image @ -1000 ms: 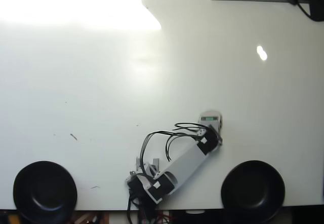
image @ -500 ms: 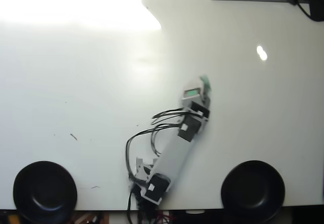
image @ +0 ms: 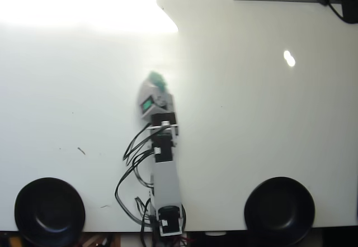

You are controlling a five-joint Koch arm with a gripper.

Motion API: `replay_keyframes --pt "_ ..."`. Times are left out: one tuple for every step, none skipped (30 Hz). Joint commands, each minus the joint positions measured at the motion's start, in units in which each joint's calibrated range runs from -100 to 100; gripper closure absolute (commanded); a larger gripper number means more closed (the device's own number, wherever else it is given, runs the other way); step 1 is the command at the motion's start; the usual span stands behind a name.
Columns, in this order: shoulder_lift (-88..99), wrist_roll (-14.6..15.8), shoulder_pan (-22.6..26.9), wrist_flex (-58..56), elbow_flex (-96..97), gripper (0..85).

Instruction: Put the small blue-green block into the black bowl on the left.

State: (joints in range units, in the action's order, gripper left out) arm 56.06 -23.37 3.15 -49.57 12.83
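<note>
Block (image: 157,80) of blue-green, small, showing at the tip of the gripper (image: 155,86) just left of frame centre in the overhead view, well up the white table (image: 268,118). Appears carried rather than resting, judging by how it sits tight against the grey gripper head with only its upper part peeking out; closed on the small blue-green block, then, though the jaws themselves lie hidden beneath the wrist body. Arm (image: 165,174) stretched nearly straight up the frame from its base at the bottom edge, with black cables (image: 131,163) looping off its left side. Reached out long like this, probably to keep the load clear of the table surface while swinging.

Black bowl (image: 49,211) in the lower left corner, empty, well apart from the block and much nearer the base than the gripper now is. Second black bowl (image: 279,208) of the same look in the lower right, also empty. Strong glare across the upper left, washing out that part of the table.

Transport stage by the look of it: block lifted, not yet over either bowl. Calls next for turning further toward the lower left and folding the arm in, since the bowl lies close to the base.
</note>
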Motion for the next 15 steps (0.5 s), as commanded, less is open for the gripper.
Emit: replay_keyframes --pt "2.48 -0.54 2.74 0.24 -6.92 82.0" --pt "2.48 -0.59 3.91 0.24 -7.57 82.0" --pt "2.59 -0.73 5.03 0.24 -7.94 82.0" --pt "2.70 -1.03 6.25 0.24 -8.12 82.0" --pt "3.02 -1.17 7.33 0.24 -8.12 82.0" --pt "3.34 -1.32 8.60 0.24 -8.31 82.0" --pt "3.66 -1.61 9.82 0.16 -8.31 82.0" --pt "3.88 -1.71 10.99 0.16 -8.31 82.0" --pt "4.09 -1.76 12.11 0.07 -8.31 82.0" --pt "4.41 -1.90 13.38 -0.25 -8.21 82.0" --pt "4.52 -1.90 14.60 -0.57 -8.21 82.0" --pt "4.52 -1.90 15.78 -0.74 -8.31 82.0" --pt "4.62 -1.95 16.85 -0.74 -8.31 82.0" --pt "4.62 -1.90 17.92 -0.65 -8.31 82.0" --pt "4.62 -1.95 19.00 -0.65 -8.31 82.0"
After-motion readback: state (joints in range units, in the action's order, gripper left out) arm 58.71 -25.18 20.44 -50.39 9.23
